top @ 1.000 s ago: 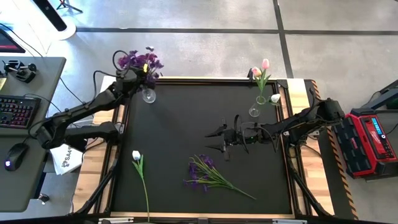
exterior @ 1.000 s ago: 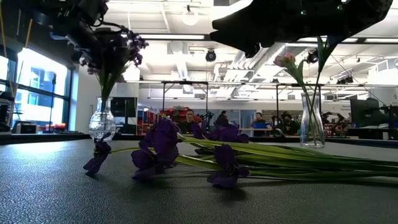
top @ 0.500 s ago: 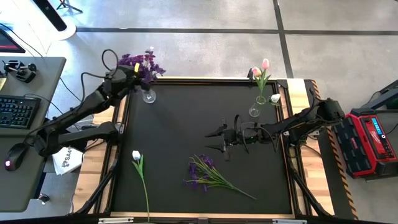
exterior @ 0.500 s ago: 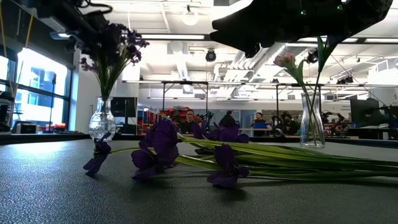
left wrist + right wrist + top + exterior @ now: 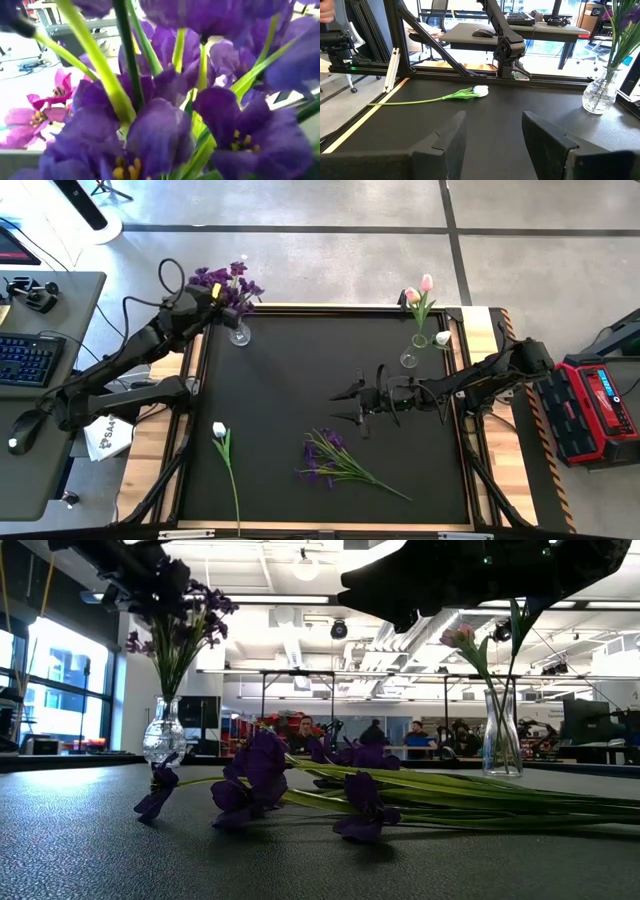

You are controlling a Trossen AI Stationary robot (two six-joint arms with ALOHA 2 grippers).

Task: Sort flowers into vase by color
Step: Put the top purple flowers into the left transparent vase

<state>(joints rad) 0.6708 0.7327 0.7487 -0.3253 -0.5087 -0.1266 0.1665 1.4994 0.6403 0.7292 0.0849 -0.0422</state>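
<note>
A clear vase at the table's far left corner holds purple flowers by their stems; the blossoms fill the left wrist view. My left gripper hangs right beside those blossoms, on their left. A second vase at the far right holds pink tulips. A purple bunch and a white tulip lie flat on the black mat. Above the mat's middle, my right gripper is open, level and empty.
A raised wooden frame borders the black mat. A desk with a keyboard and mouse stands beyond the left edge, and a red device beyond the right. In the low view, people sit far behind the table.
My left gripper has risen from over the far-left vase and drawn back toward the table's left edge. The purple flowers in that vase, crowded under the gripper before, now stand up with their blossoms spread above the vase.
</note>
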